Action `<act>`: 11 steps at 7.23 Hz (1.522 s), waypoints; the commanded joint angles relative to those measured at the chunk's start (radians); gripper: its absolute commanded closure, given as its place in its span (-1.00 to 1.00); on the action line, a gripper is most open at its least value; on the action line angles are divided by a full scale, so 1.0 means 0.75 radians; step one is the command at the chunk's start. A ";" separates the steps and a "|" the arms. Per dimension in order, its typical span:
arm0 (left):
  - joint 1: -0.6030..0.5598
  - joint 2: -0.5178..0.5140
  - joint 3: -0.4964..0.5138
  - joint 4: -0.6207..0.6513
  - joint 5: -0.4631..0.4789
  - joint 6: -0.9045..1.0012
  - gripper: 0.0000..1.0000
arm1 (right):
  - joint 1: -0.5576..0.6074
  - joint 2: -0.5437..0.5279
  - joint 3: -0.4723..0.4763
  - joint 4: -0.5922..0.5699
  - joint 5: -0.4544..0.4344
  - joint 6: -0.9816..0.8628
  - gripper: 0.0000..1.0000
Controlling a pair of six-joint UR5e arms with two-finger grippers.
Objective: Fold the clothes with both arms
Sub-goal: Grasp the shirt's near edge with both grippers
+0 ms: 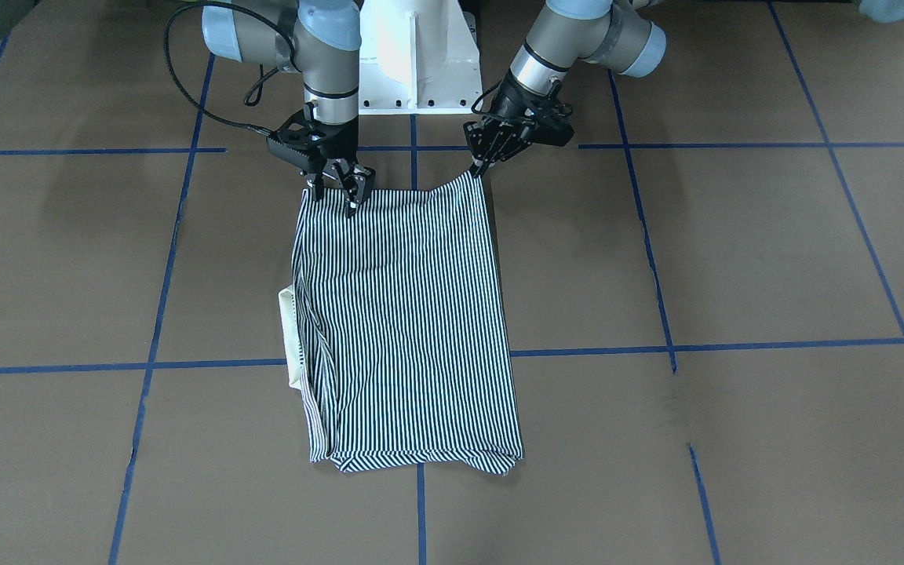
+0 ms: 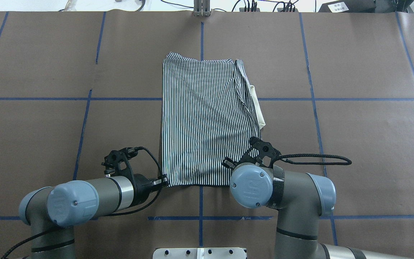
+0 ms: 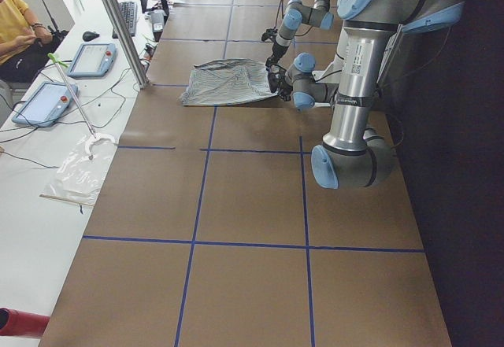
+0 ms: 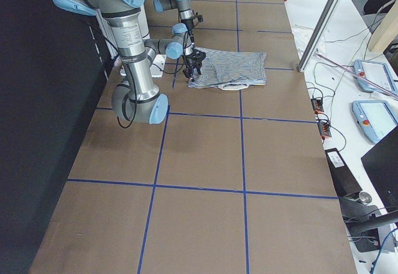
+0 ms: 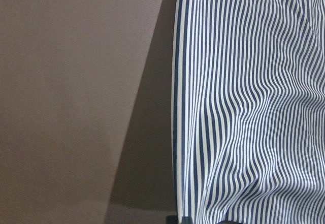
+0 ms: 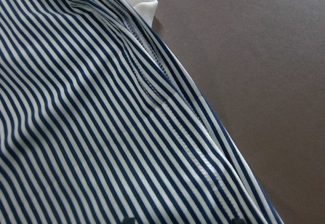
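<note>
Brown paper crossed by blue tape lines covers the table (image 2: 41, 57). At its centre lies the striped polo shirt (image 2: 199, 118), folded into a long rectangle, with its cream collar (image 2: 259, 108) poking out along the edge on the robot's right. The 2 arms reach to the hem nearest the robot's base. The left gripper (image 1: 477, 167) is pinched together on the hem's left corner, which rises to a small peak off the paper. The right gripper (image 1: 336, 195) is at the other corner, fingers apart, with flat striped cloth under them.
</note>
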 commanded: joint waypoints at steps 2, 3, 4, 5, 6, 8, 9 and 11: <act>0.001 0.000 0.002 0.000 -0.002 0.002 1.00 | -0.001 0.022 -0.056 0.003 -0.002 -0.011 -0.38; 0.003 0.000 0.004 0.000 -0.002 0.002 1.00 | -0.001 0.022 -0.056 0.003 0.002 -0.011 -0.29; 0.019 0.000 0.006 0.000 -0.002 0.002 1.00 | -0.001 0.026 -0.054 0.003 0.002 -0.009 0.24; 0.028 -0.002 0.006 0.000 0.015 0.002 1.00 | -0.001 0.026 -0.050 0.005 0.002 -0.007 0.99; 0.038 -0.002 0.006 0.000 0.025 0.002 1.00 | -0.001 0.024 -0.050 0.001 0.000 -0.007 1.00; 0.046 -0.002 0.006 0.000 0.027 -0.011 1.00 | 0.001 0.024 -0.036 -0.001 -0.002 -0.003 1.00; 0.048 -0.004 0.006 0.000 0.027 -0.015 1.00 | 0.003 0.022 -0.007 -0.001 -0.004 -0.005 1.00; 0.038 -0.017 -0.084 0.020 0.011 0.001 1.00 | 0.009 0.012 0.150 -0.025 0.002 -0.005 1.00</act>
